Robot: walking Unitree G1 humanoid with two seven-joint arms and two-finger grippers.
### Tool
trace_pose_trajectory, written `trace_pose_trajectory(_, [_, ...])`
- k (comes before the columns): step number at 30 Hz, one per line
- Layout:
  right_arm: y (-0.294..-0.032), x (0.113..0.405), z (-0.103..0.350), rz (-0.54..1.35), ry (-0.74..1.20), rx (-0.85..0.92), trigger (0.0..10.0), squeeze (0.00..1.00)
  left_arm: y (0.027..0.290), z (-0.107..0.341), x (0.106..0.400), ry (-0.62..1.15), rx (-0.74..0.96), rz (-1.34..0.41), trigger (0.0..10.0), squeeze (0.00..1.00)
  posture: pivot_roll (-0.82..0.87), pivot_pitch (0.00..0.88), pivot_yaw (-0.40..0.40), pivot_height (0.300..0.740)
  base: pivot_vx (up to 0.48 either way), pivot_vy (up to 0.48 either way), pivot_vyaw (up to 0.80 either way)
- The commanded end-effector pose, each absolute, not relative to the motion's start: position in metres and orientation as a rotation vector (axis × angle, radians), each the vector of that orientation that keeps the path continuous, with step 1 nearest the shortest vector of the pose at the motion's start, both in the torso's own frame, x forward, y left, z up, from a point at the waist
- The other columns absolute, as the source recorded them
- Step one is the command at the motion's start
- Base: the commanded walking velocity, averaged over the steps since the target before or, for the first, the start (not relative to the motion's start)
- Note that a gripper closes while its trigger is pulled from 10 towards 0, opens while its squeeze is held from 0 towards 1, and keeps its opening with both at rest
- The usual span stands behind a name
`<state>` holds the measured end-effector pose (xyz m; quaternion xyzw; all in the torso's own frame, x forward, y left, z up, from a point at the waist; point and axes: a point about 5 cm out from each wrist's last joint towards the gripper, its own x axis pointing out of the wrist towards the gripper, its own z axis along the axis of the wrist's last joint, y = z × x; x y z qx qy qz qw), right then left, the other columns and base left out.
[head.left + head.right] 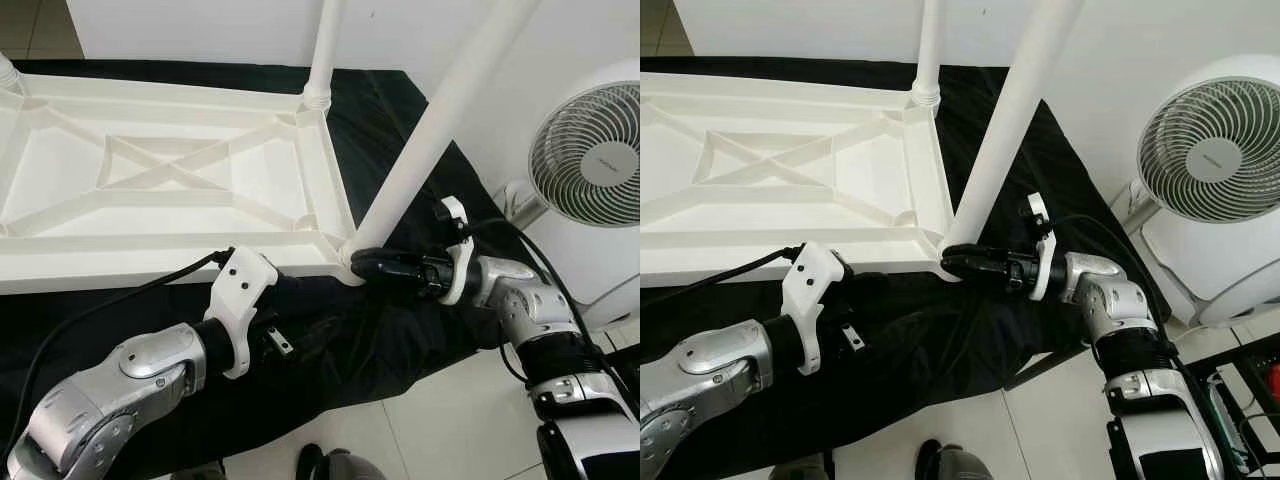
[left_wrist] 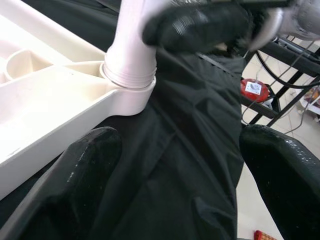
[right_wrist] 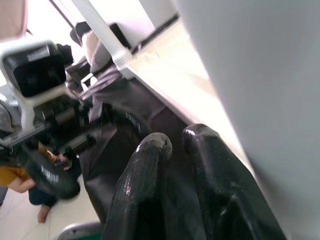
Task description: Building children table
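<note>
The white children's table (image 1: 150, 170) lies upside down on a black cloth (image 1: 400, 110). One white leg (image 1: 325, 50) stands in the far right corner. A second leg (image 1: 440, 130) rises tilted from the near right corner socket (image 2: 130, 75). My right gripper (image 1: 358, 262) is shut, and its tips press against the base of that near leg with nothing between the fingers (image 3: 150, 150). My left gripper (image 2: 180, 145) is open over the cloth just in front of the table's near edge, a little left of that corner.
A white floor fan (image 1: 590, 160) stands to the right, close to my right arm. Black cables trail from both wrists. A black metal rack (image 2: 280, 75) with a red item stands beyond the cloth. Pale tiled floor lies in front.
</note>
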<state>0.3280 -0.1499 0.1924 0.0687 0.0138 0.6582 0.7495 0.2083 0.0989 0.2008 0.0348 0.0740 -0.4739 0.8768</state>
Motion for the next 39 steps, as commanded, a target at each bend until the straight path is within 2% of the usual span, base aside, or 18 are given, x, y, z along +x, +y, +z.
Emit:
trace_pose_trajectory(1, [-0.159,0.334,0.197,1.376,-0.011,0.167,10.0,0.00,0.093,0.201,0.198,0.166,0.066,-1.112,10.0,0.00,0.24,0.215,-0.163,0.740,0.000,0.000,0.00])
trace_pose_trajectory(6, [-0.166,0.346,0.206,1.265,-0.073,0.178,10.0,0.00,0.093,0.201,0.196,0.176,0.067,-1.128,10.0,0.00,0.24,0.213,-0.162,0.740,0.000,0.000,0.00])
trace_pose_trajectory(8, [-0.175,0.356,0.211,1.139,-0.113,0.184,10.0,0.00,0.092,0.201,0.194,0.185,0.069,-1.143,10.0,0.00,0.23,0.213,-0.159,0.740,0.000,0.000,0.00])
trace_pose_trajectory(11, [-0.179,0.360,0.213,1.092,-0.123,0.194,10.0,0.00,0.092,0.201,0.194,0.187,0.069,-1.146,10.0,0.00,0.23,0.213,-0.159,0.740,0.000,0.000,0.00])
trace_pose_trajectory(14, [-0.189,0.369,0.220,0.951,-0.181,0.216,10.0,0.00,0.092,0.201,0.193,0.190,0.069,-1.150,10.0,0.00,0.23,0.213,-0.159,0.740,0.000,0.000,0.00])
trace_pose_trajectory(16, [-0.189,0.369,0.220,0.951,-0.181,0.216,10.0,0.00,0.092,0.201,0.193,0.190,0.069,-1.150,10.0,0.00,0.23,0.213,-0.159,0.740,0.000,0.000,0.00])
trace_pose_trajectory(18, [-0.200,0.378,0.227,0.772,-0.251,0.242,10.0,0.00,0.092,0.201,0.194,0.191,0.069,-1.149,10.0,0.00,0.23,0.213,-0.159,0.740,0.000,0.000,0.00])
trace_pose_trajectory(19, [-0.200,0.378,0.227,0.772,-0.251,0.242,10.0,0.00,0.092,0.201,0.194,0.191,0.069,-1.149,10.0,0.00,0.23,0.213,-0.159,0.740,0.000,0.000,0.00])
trace_pose_trajectory(21, [-0.213,0.385,0.232,0.573,-0.301,0.264,10.0,0.00,0.092,0.202,0.195,0.182,0.071,-1.136,10.0,0.00,0.23,0.213,-0.150,0.740,0.000,0.000,0.00])
trace_pose_trajectory(24, [-0.217,0.387,0.234,0.502,-0.318,0.283,10.0,0.00,0.093,0.203,0.196,0.178,0.071,-1.130,10.0,0.00,0.23,0.213,-0.150,0.740,0.000,0.000,0.00])
trace_pose_trajectory(25, [-0.222,0.388,0.235,0.406,-0.349,0.269,10.0,0.00,0.094,0.204,0.201,0.154,0.070,-1.102,10.0,0.00,0.23,0.212,-0.146,0.740,0.000,0.000,0.00])
trace_pose_trajectory(32, [-0.207,0.384,0.228,0.494,-0.362,0.255,10.0,0.00,0.097,0.211,0.212,0.084,0.068,-1.022,10.0,0.00,0.22,0.216,-0.138,0.740,0.000,0.000,0.00])
trace_pose_trajectory(36, [-0.186,0.372,0.213,0.588,-0.369,0.259,10.0,0.00,0.103,0.220,0.232,-0.005,0.029,-0.882,10.0,0.00,0.22,0.215,-0.135,0.740,0.000,0.000,0.00])
trace_pose_trajectory(37, [-0.173,0.361,0.204,0.650,-0.370,0.245,10.0,0.00,0.107,0.220,0.241,-0.018,0.019,-0.821,10.0,0.00,0.22,0.210,-0.124,0.740,0.000,0.000,0.00])
trace_pose_trajectory(39, [-0.173,0.361,0.204,0.650,-0.370,0.245,10.0,0.00,0.107,0.220,0.241,-0.018,0.019,-0.821,10.0,0.00,0.22,0.210,-0.124,0.740,0.000,0.000,0.00])
